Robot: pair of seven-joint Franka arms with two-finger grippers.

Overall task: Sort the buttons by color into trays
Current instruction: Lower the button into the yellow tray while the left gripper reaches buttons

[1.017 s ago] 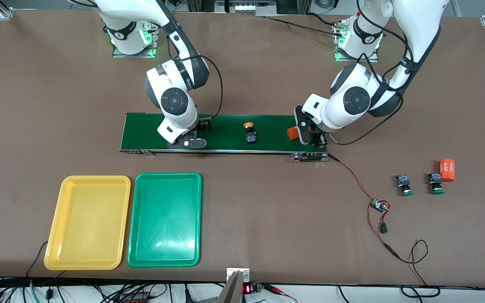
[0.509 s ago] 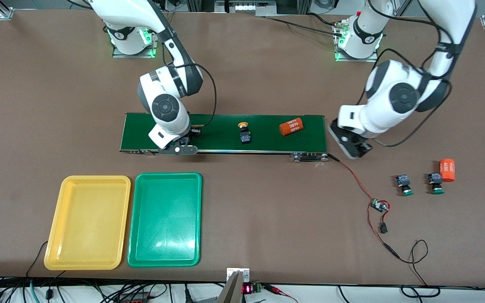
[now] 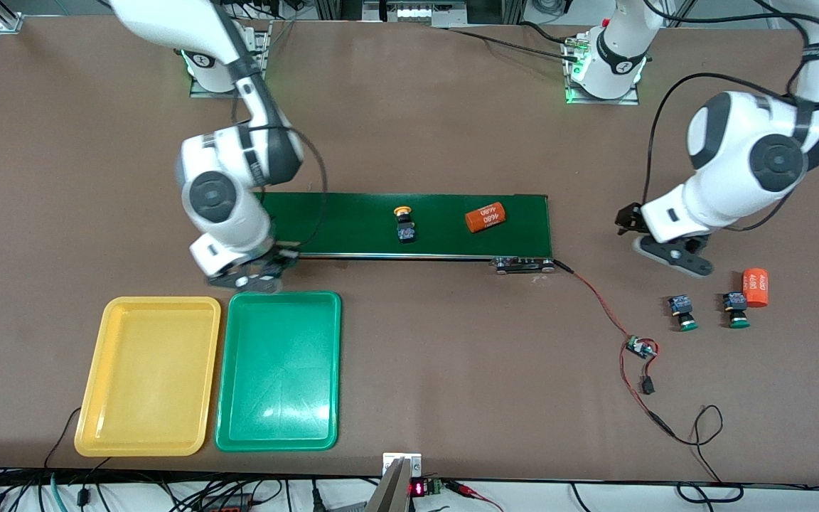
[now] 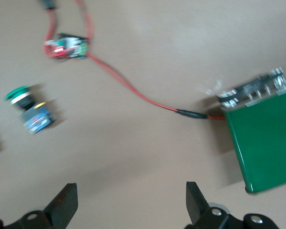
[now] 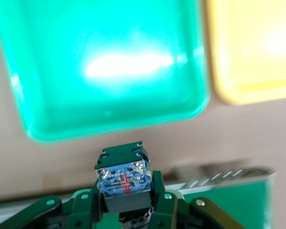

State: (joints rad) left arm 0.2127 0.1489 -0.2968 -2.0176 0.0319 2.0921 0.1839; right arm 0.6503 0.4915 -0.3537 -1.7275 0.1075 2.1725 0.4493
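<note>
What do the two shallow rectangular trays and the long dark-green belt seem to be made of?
Yellow tray and green tray: probably glossy moulded plastic, judging by the bright glare and rounded rims. Dark-green conveyor belt: seemingly matte rubber or fabric, showing no glare.

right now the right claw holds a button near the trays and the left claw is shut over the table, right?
Not quite. The left claw is open, not shut, as the left wrist view shows. The rest holds: the right claw is shut on a button near the trays.

Robotics lab, brown table (image 3: 409, 370), conveyor belt (image 3: 445, 213), loose cabling (image 3: 637, 387)
</note>
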